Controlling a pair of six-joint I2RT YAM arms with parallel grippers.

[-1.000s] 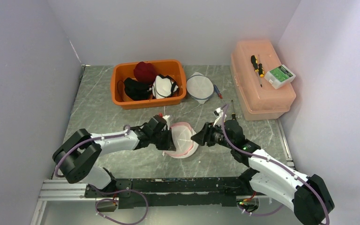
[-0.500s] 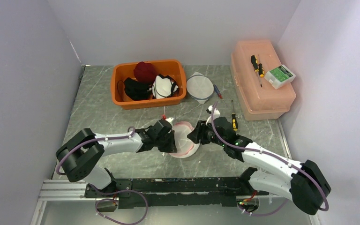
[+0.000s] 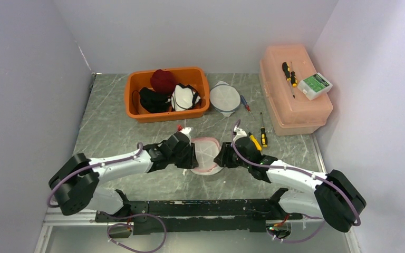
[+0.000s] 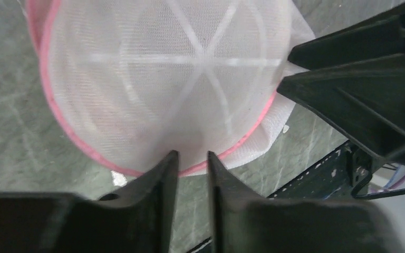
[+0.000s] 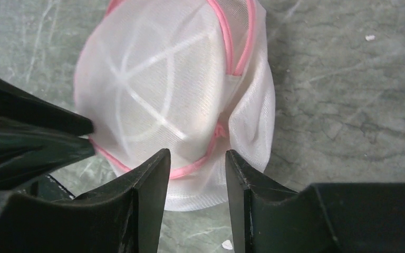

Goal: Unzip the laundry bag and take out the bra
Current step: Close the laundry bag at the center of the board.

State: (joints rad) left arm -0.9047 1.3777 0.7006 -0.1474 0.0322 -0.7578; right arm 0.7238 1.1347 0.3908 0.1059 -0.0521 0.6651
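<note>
The laundry bag is a white mesh dome with pink trim, lying mid-table between both grippers. No bra shows through the mesh. My left gripper is at the bag's left edge. In the left wrist view its tips stand narrowly apart with the bag's pink rim at them. My right gripper is at the bag's right edge. In the right wrist view it is open, its tips either side of the pink trim and loose mesh of the bag.
An orange bin with dark, red and white garments stands at the back. A second white mesh bag lies beside it. Two screwdrivers lie right of the bag. A pink lidded box has a small green-white box on top.
My right gripper has moved down at the bag's right edge. The bag has gone from tilted up to lying flatter. My left gripper shifted slightly with it.
</note>
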